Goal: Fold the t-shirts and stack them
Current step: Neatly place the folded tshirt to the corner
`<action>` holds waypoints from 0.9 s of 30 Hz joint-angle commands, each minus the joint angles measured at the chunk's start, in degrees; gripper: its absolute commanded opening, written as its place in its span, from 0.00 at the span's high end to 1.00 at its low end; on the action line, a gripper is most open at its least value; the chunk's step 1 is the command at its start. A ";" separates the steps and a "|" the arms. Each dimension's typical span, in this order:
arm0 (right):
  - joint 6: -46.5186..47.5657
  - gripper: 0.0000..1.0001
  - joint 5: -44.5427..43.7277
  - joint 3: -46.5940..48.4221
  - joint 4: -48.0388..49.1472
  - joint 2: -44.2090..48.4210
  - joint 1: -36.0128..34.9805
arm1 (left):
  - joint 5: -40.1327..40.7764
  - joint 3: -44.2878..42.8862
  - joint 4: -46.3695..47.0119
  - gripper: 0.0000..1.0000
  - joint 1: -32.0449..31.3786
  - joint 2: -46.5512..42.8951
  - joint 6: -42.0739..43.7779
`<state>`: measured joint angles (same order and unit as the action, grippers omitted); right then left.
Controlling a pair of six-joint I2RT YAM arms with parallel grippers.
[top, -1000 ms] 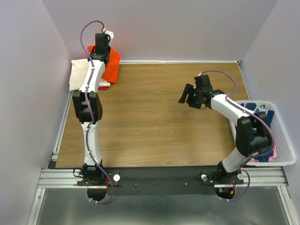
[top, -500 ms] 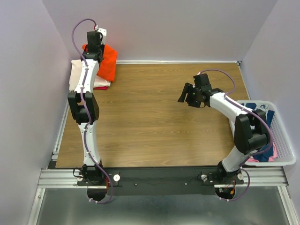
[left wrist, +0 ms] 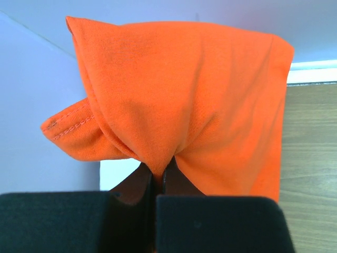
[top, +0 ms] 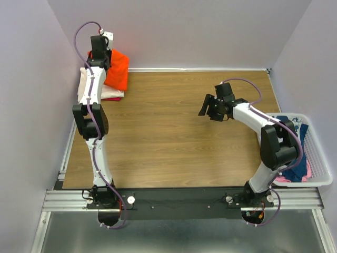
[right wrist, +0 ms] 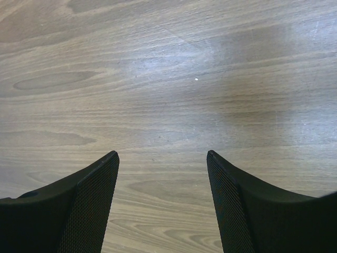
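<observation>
A folded bright orange t-shirt (top: 117, 69) hangs at the table's far left corner, pinched in my left gripper (top: 98, 48), which is shut on a bunch of its cloth (left wrist: 174, 116). Under it lies a stack with a cream-white t-shirt (top: 85, 84) on top and a red-pink one (top: 112, 98) showing at the stack's near edge. My right gripper (top: 209, 109) hovers open over bare wood at the table's middle right, and nothing sits between its fingers (right wrist: 89, 203).
A white lattice basket (top: 318, 164) stands at the right table edge with navy cloth (top: 288, 125) and pink cloth (top: 283, 179) inside. Purple walls close in on the left, back and right. A metal rail (top: 184, 199) runs along the near edge.
My left arm has swung left and farther back, carrying the orange t-shirt over the stack. My right gripper has barely shifted.
</observation>
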<state>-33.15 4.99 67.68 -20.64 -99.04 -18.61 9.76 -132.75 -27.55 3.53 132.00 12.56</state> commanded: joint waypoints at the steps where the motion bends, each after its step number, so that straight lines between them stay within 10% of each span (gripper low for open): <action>1: 0.54 0.25 -0.25 2.02 -1.07 -1.76 -0.55 | -1.06 -2.08 1.27 1.00 0.95 0.61 -0.08; 27: 0.63 0.25 -0.25 2.90 -1.33 -4.67 -0.99 | 1.23 -4.45 1.36 1.00 4.20 7.65 -1.04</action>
<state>-32.95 4.99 69.06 -20.73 -102.54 -19.09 9.78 -134.69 -27.46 6.76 138.80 12.16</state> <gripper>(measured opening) 0.745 0.045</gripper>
